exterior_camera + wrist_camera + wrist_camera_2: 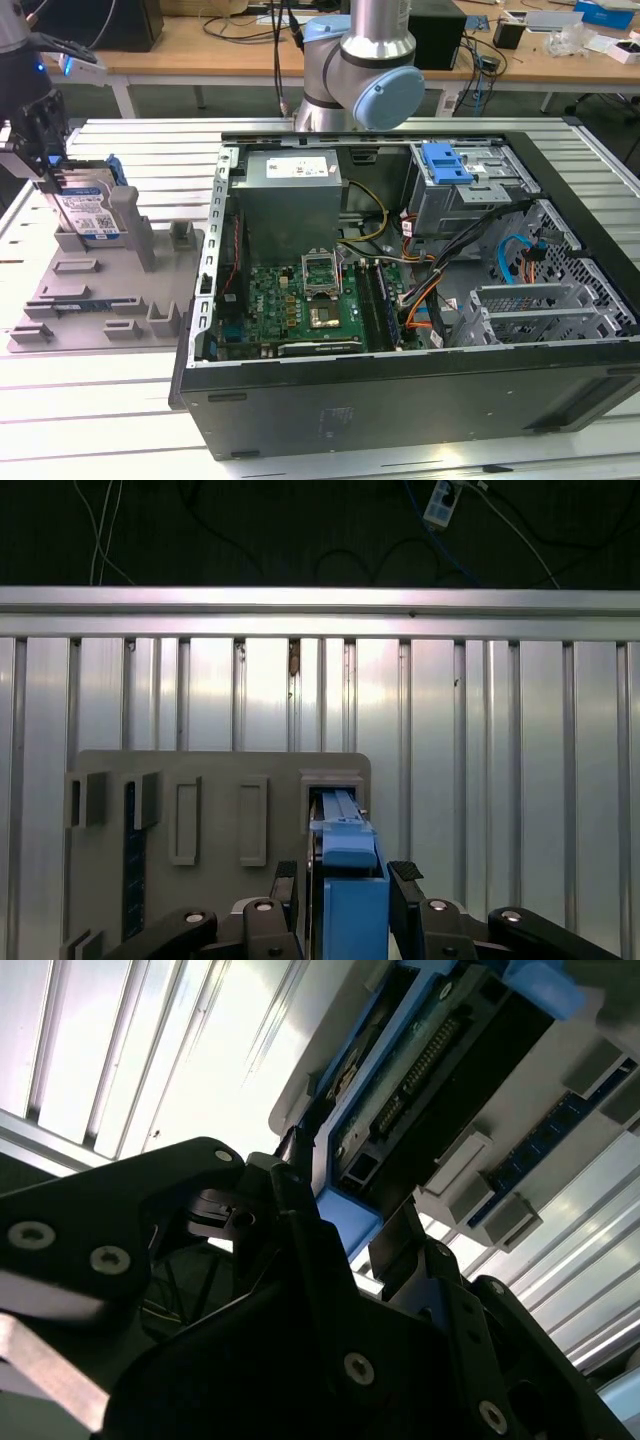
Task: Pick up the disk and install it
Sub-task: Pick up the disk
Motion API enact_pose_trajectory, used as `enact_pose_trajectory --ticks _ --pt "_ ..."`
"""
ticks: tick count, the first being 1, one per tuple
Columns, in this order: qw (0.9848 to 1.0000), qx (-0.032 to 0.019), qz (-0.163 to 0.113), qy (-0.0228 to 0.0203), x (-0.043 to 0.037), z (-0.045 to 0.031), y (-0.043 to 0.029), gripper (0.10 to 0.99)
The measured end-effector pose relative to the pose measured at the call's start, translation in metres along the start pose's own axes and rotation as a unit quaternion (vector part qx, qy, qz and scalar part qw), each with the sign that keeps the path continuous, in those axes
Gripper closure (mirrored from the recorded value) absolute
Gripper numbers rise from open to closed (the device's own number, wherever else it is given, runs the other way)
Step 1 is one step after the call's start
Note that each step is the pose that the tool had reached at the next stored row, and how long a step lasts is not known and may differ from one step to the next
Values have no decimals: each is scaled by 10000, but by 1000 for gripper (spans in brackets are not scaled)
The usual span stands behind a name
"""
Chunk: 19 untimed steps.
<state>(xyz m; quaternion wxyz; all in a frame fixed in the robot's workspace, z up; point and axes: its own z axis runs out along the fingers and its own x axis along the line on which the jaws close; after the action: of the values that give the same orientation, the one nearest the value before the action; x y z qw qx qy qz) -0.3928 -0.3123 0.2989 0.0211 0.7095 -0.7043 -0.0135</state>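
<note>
The disk (88, 210), a silver drive with a white-and-blue label in a blue carrier frame, stands on edge in a slot of the grey holder (100, 300) at the exterior view's left. My gripper (50, 175) comes down on it from above. In both wrist views the black fingers sit on either side of the blue frame, and the gripper (345, 875) is still part open around it. The second wrist view shows the disk's connector edge (400, 1070) beyond the gripper (345, 1195). The disk still rests in the holder (220, 780).
An open computer case (400, 400) lies at the exterior view's right, with motherboard, cables and a grey drive cage (470, 195) topped by a blue bracket (445, 162). The arm's base (360, 70) stands behind the case. The holder has several other slots and posts.
</note>
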Motion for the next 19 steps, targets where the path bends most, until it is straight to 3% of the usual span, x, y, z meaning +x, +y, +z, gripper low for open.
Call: enact_pose_trajectory --ticks 9,11,12,19 --pt "10000 0 0 0 0 7 0 604" --pt "10000 0 0 0 0 9 0 620" --pt "10000 0 0 0 0 9 -1 694" --pt "10000 0 0 0 0 22 -1 694"
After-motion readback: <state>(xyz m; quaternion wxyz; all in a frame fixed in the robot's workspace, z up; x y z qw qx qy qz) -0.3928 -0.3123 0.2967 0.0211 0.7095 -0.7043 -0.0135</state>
